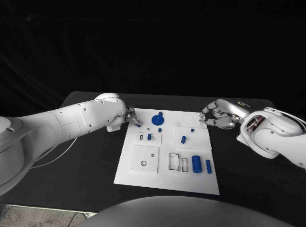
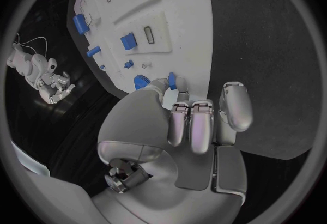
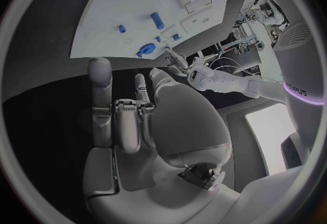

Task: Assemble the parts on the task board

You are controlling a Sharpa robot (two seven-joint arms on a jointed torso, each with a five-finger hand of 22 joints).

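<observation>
The one readable marking is a line of grey lettering running along the robot's white body in the right wrist view; it seems to read "sharpa", though the fisheye bend makes the letters uncertain. A small yellowish mark sits on the right hand [image 1: 221, 115] in the head view, too small to read.

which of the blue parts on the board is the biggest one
The thick blue cylinder lying near the task board's near right corner; it is fatter than the slim blue bar beside it.
</observation>
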